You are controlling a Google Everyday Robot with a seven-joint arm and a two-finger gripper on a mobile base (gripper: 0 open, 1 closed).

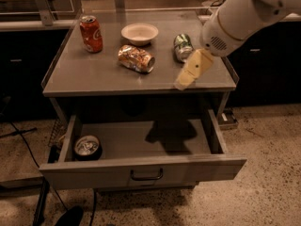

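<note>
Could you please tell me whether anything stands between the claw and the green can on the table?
Nothing visible does. The claw hangs over the front edge of the table, just in front of the green can. The orange can and the bowl lie off to one side.

Thick, smooth white arm [244, 18] with a round patch of small holes; its cream, tapered gripper [186, 78] hangs over the near edge of the surface [94, 76].
</note>
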